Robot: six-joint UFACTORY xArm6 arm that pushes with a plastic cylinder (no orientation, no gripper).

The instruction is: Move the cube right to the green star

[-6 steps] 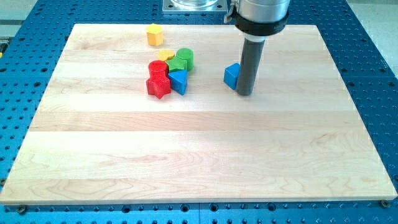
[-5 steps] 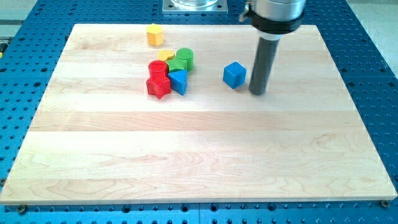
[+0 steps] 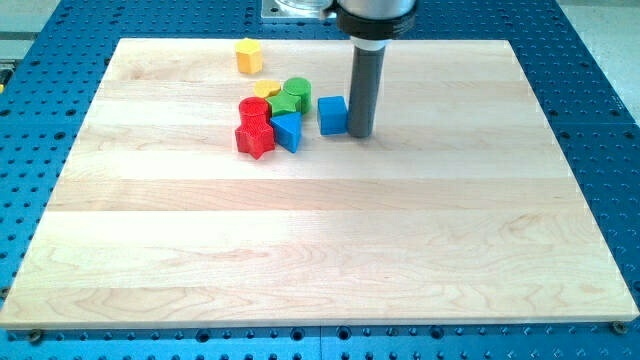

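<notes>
The blue cube (image 3: 332, 115) sits on the wooden board (image 3: 320, 240), just to the right of the block cluster. My tip (image 3: 361, 133) stands against the cube's right side. The green star (image 3: 287, 102) lies in the cluster to the cube's left, with a small gap between them. A green cylinder (image 3: 298, 89) sits just behind the star.
The cluster also holds a red cylinder (image 3: 253, 110), a red star (image 3: 254, 139), a blue triangular block (image 3: 288, 131) and a yellow block (image 3: 266, 89). A yellow hexagonal block (image 3: 248, 55) lies alone near the board's top edge.
My tip swung from the cube's right side out to the right, then came back left, pushing the blue cube leftward towards the cluster. The other blocks have not moved.
</notes>
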